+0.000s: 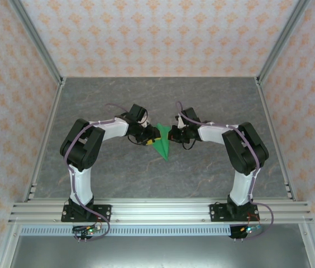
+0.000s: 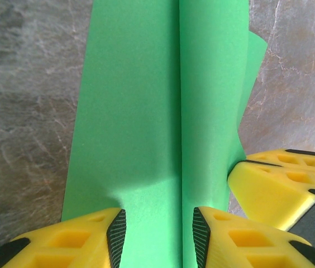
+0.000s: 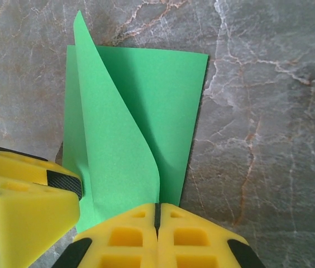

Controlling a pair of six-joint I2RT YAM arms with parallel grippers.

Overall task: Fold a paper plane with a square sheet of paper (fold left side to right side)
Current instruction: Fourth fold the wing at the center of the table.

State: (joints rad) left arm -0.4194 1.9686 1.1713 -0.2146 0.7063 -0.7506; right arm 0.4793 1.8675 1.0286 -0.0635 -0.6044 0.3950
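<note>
1. Carrying everything: grey marbled table (image 1: 90, 178), with patterned walls (image 1: 157, 33) on three sides.
2. Left arm (image 1: 82, 148) and right arm (image 1: 247, 148) rise from the near edge and bend inward, wrists facing each other over mid-table.
3. Paper (image 1: 161, 144): bright green, folded into a narrow pointed shape. It lies at table centre between both grippers, point toward the near edge, with a straight crease along its length.
4. Flap (image 3: 118, 139): one side layer lifted off the table, curling upward.
5. Left gripper (image 2: 159, 223): jaws apart, not clamping. The tips sit on the paper, one either side of the crease.
6. Right gripper (image 3: 157, 209): jaws pressed together. The flap's lower edge runs into their seam and looks pinched there, just beside the left fingers.
</note>
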